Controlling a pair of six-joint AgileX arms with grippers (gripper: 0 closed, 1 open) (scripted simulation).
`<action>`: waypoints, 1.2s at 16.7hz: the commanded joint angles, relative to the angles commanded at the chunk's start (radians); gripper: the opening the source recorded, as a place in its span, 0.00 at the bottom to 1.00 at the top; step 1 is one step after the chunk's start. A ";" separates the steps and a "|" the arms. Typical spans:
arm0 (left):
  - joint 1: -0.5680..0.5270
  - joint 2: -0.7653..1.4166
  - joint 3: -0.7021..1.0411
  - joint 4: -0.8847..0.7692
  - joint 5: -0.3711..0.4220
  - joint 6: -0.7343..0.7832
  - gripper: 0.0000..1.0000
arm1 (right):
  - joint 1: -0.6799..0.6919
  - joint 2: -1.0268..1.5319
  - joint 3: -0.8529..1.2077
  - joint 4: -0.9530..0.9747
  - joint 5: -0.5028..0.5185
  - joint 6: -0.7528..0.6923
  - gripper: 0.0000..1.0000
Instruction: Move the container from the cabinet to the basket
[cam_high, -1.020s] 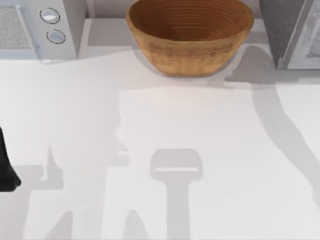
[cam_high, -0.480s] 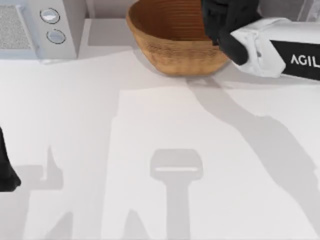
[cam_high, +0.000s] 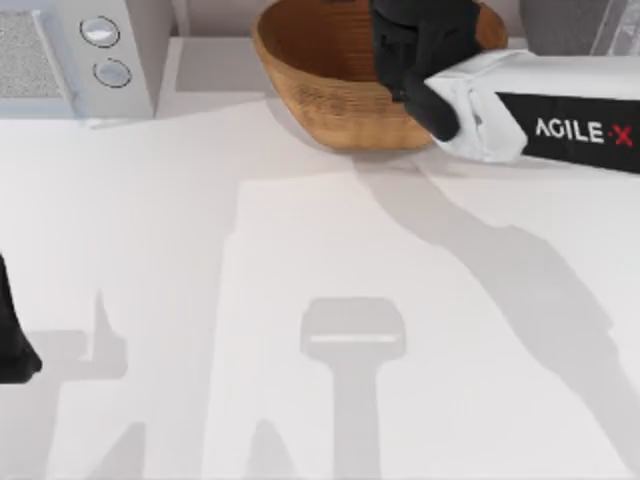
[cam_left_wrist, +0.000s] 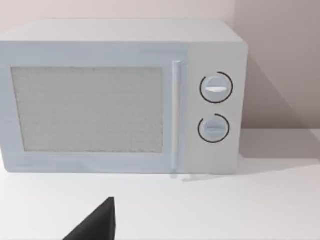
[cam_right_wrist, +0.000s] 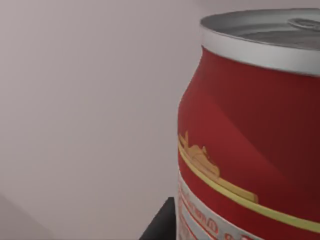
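Nearest to me, my left gripper sits parked at the near left edge of the table, well away from the action; whether its fingers are open or shut I cannot tell. Its wrist camera looks across at the microwave standing at the far left, door closed, two knobs on its panel.

Going farther out, my right arm reaches in from the right side, and my right gripper hangs over the basket at the far middle of the table, above its right half. On the right wrist camera the can sits close against the lens, red sides, silver top, a dark finger edge just below it. I judge the gripper is clamped on the can and carrying it, upright or close to it.

So the step in hand is the delivery: the can is held over the basket, not yet resting in it. The next move, as I read it, calls for lowering a little inside the rim, then releasing the fingers and lifting straight up clear of the wicker.
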 joint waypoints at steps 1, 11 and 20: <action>0.000 0.000 0.000 0.000 0.000 0.000 1.00 | -0.001 0.004 0.004 0.000 -0.001 0.000 0.00; 0.000 0.000 0.000 0.000 0.000 0.000 1.00 | -0.021 0.083 0.111 -0.012 -0.021 -0.003 0.00; 0.000 0.000 0.000 0.000 0.000 0.000 1.00 | -0.021 0.083 0.111 -0.012 -0.021 -0.003 0.68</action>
